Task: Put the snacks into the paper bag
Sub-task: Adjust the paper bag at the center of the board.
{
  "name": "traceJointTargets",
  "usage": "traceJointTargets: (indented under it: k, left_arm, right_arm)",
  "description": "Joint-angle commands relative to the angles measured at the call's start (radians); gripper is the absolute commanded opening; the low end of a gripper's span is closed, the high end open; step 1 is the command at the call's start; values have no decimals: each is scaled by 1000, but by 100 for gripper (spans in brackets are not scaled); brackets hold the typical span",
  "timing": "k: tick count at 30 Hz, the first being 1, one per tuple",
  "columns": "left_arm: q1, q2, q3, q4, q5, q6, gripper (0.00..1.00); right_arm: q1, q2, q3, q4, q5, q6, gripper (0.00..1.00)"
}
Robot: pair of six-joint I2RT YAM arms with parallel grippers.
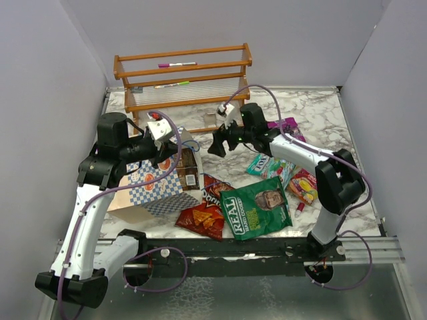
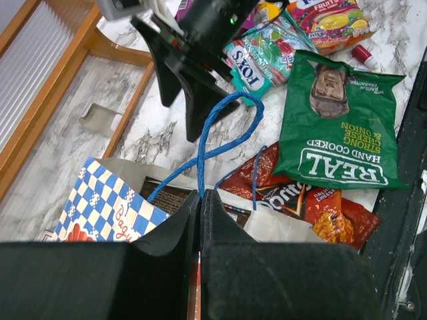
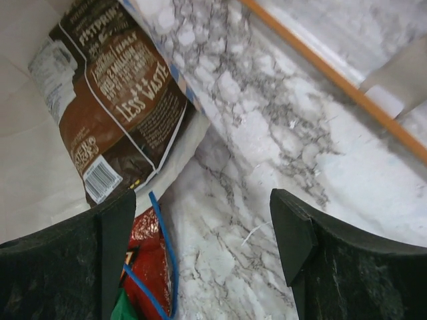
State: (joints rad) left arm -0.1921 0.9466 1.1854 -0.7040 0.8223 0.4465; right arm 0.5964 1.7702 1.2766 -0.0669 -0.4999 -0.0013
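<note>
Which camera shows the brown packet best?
Right wrist: the brown packet lies large, its print readable. The top view shows it small at the bag; the left wrist catches only a dark sliver.

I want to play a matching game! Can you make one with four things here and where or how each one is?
Things:
1 brown packet
2 green chips packet
3 pink marker
4 right hand

Places or states:
A on the wooden rack
B open, empty
C in the paper bag
D flat on the table

Pairs: 1-C, 2-D, 3-A, 4-B
</note>
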Motion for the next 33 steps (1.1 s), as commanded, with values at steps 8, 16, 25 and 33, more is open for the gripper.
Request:
traceJointTargets:
  k: [8,16,25,33]
  left_arm:
    - [-1,10,14,56,-4,-56,0]
    - [-1,15,5,58,-5,-54,0]
    - [-1,16,5,63,-16,-56,0]
    - [2,9,2,68,-34,-65,0]
  right_arm:
    - [3,200,21,38,-238,107,79]
    - [3,332,107,58,-364,156,71]
    - [9,410,132,136,-428,239,56]
    - [25,456,162,189,-477,298,35]
